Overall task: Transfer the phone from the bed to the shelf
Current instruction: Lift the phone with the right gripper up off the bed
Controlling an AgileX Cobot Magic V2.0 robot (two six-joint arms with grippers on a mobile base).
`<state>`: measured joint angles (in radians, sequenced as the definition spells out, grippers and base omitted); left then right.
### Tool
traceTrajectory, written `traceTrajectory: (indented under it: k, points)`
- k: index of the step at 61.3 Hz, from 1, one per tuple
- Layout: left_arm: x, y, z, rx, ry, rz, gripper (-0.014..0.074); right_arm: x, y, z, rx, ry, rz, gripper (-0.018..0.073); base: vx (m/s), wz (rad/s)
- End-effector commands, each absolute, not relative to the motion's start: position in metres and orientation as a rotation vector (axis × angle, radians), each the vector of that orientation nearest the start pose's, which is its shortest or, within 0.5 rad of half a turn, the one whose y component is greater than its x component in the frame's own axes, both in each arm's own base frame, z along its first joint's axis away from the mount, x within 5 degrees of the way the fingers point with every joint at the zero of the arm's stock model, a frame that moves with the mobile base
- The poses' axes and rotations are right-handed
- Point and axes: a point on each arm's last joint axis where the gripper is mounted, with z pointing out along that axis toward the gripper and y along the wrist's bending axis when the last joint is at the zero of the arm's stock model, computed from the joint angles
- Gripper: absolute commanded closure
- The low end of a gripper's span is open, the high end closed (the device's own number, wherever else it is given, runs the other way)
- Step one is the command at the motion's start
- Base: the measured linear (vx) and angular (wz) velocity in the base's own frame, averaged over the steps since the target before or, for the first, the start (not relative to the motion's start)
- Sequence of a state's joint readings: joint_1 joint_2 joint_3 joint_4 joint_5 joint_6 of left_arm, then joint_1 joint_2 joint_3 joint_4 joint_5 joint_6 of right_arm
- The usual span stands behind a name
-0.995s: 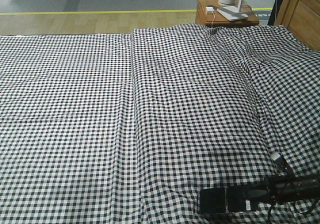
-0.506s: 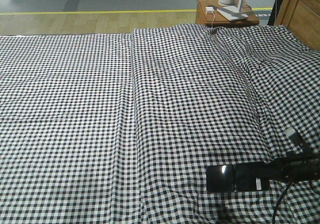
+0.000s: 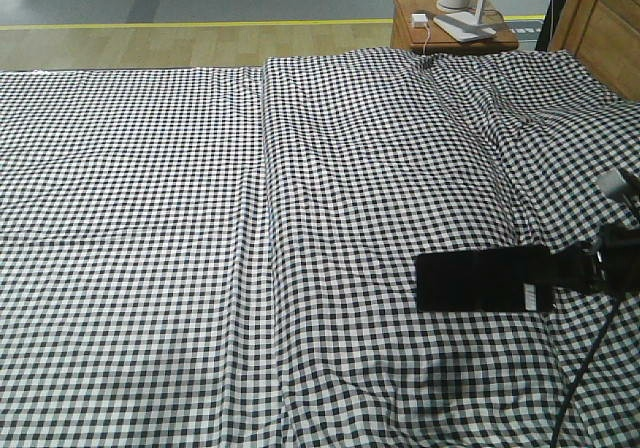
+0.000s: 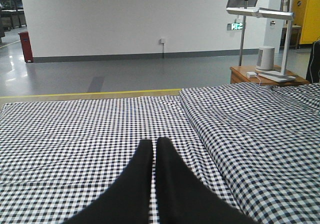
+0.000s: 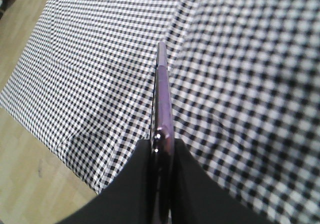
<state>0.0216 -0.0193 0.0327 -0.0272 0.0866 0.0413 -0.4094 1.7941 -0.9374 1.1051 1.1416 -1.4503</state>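
The phone [image 3: 475, 280], a flat black slab with a small white sticker, hangs above the bed [image 3: 250, 218], clear of the checked sheet, with its shadow below it. My right gripper [image 3: 552, 270] comes in from the right edge and is shut on the phone's right end. In the right wrist view the phone [image 5: 163, 89] shows edge-on with a pinkish metallic rim, clamped between the black fingers of the right gripper [image 5: 163, 146]. My left gripper [image 4: 153, 144] is shut with nothing in it, low over the bed [image 4: 75, 129]. The shelf is out of view.
A small orange-brown nightstand [image 3: 420, 30] with a white lamp base [image 3: 465, 8] stands beyond the bed's far right corner. Panelled wooden furniture [image 3: 605, 23] sits at the top right. Wood floor and a yellow line [image 3: 150, 25] lie past the far edge.
The right gripper has lifted the phone off the sheet; it rose and shifted slightly to the right in the front view. The left gripper's earlier state is not shown.
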Motion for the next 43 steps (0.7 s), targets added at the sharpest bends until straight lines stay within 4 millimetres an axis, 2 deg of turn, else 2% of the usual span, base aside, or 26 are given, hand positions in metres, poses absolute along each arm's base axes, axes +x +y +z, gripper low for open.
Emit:
traceTrajectory:
  k: [1, 10, 23, 43]
  points:
    - [0.054, 0.001, 0.211, -0.015, 1.481, 0.009, 0.0595, 0.295, -0.018, 0.225, -0.567, 2.192, 1.150, 0.0563, 0.00, 0.00]
    - [0.054, 0.001, 0.211, -0.015, 1.481, 0.009, 0.0595, 0.285, 0.019, 0.251, -0.708, 2.144, 1.156, 0.0563, 0.00, 0.00]
    - [0.054, 0.001, 0.211, -0.015, 1.481, 0.009, 0.0595, 0.262, 0.060, 0.284, -0.852, 2.092, 1.176, 0.0563, 0.00, 0.00]
    - [0.054, 0.001, 0.211, -0.015, 1.481, 0.009, 0.0595, 0.218, 0.100, 0.324, -0.973, 2.035, 1.225, 0.0562, 0.00, 0.00]
